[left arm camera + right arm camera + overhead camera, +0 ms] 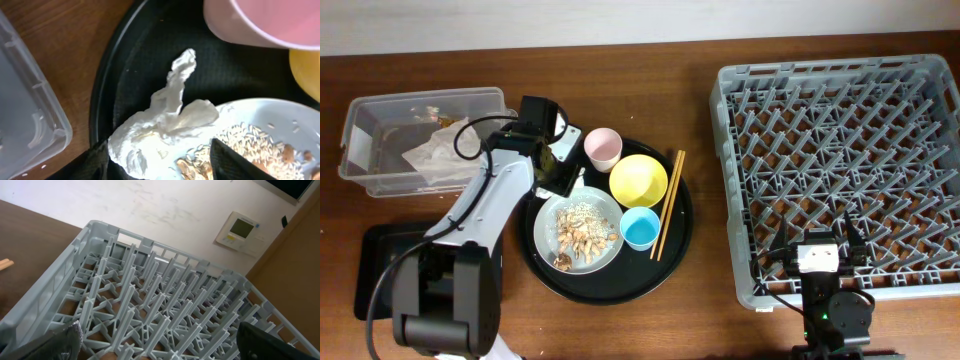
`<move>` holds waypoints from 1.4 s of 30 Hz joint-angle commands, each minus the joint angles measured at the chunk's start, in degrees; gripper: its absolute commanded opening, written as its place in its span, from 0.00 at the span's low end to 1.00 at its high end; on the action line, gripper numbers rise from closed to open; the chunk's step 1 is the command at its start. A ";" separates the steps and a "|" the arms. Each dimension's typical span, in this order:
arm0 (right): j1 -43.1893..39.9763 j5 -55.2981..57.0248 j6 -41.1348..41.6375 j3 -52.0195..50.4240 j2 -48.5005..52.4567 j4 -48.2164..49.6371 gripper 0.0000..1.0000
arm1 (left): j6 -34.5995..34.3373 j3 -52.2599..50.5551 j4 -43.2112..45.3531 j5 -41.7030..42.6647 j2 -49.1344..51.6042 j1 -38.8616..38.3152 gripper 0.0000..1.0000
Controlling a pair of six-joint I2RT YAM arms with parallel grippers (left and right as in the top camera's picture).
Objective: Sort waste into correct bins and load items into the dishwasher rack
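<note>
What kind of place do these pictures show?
Likely an indoor lab or test room staged for dish clearing: a grey dishwasher rack, a black tray of used dishes, and a wall control panel.

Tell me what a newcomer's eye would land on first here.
The big grey dishwasher rack fills the right of the overhead view, empty. Next, the round black tray at centre, crowded with a yellow bowl, pink cup, blue cup, chopsticks and a grey plate of food scraps. The left gripper hangs over the tray's left edge, jaws either side of a crumpled white wrapper.
</note>
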 commanded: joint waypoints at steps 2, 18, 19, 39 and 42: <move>-0.11 0.83 0.26 -0.42 -0.42 -0.24 0.99 | 4.96 0.20 -0.57 4.44 1.29 -0.15 0.64; -0.11 0.83 0.26 -0.42 -0.42 -0.24 0.99 | 6.29 -0.55 2.56 4.61 4.57 0.02 0.36; -0.11 0.83 0.26 -0.42 -0.42 -0.24 0.99 | 6.19 -0.55 2.54 4.63 4.57 0.02 0.36; -0.11 0.85 0.24 -0.42 -0.42 -0.24 0.99 | 3.37 -3.13 3.87 6.58 4.63 0.02 0.49; -0.11 0.83 0.26 -0.42 -0.42 -0.24 0.99 | 3.37 -3.13 4.15 6.54 4.63 0.02 0.41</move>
